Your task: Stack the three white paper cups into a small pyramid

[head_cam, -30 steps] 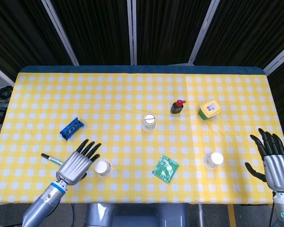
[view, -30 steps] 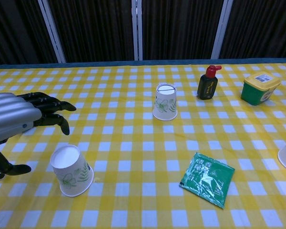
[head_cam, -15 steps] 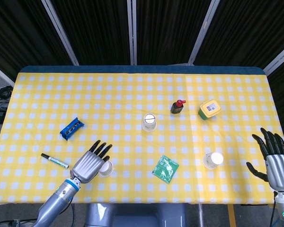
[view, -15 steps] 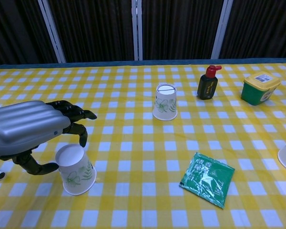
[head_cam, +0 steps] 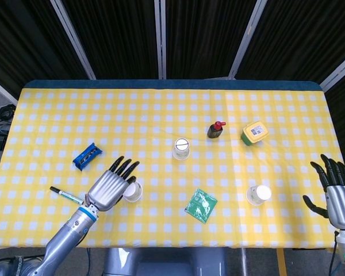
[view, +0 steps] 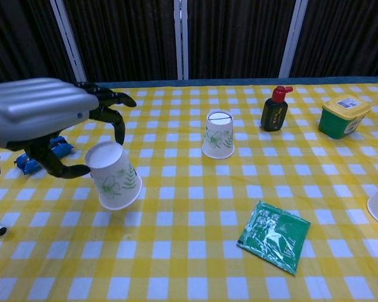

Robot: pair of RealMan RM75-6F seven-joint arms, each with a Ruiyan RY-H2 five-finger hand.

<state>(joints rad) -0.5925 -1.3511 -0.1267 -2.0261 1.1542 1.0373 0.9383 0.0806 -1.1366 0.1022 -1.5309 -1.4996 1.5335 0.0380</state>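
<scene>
A: Where is the first cup (view: 113,182)?

B: It is held in the left hand (view: 47,123), pinched near its closed end, upside down and a bit tilted. It looks lifted off the yellow checked desk (view: 189,251).

A: And the other cups?

B: The middle cup (view: 218,134) is stood upside down near the middle of the desk. It is found ahead and to the right of the held cup, well apart. The third cup (head_cam: 259,194) is sat far over on the right side, near the right hand (head_cam: 339,201).

A: What is done by that right hand?

B: Nothing is held in it. Its fingers are spread wide, over the desk's right edge.

A: So which way must the held cup be carried?

B: Most likely to the right and a little forward, so it can be set down just beside the middle cup. The third cup is reached more easily by the right hand, because that hand is nearer.
</scene>
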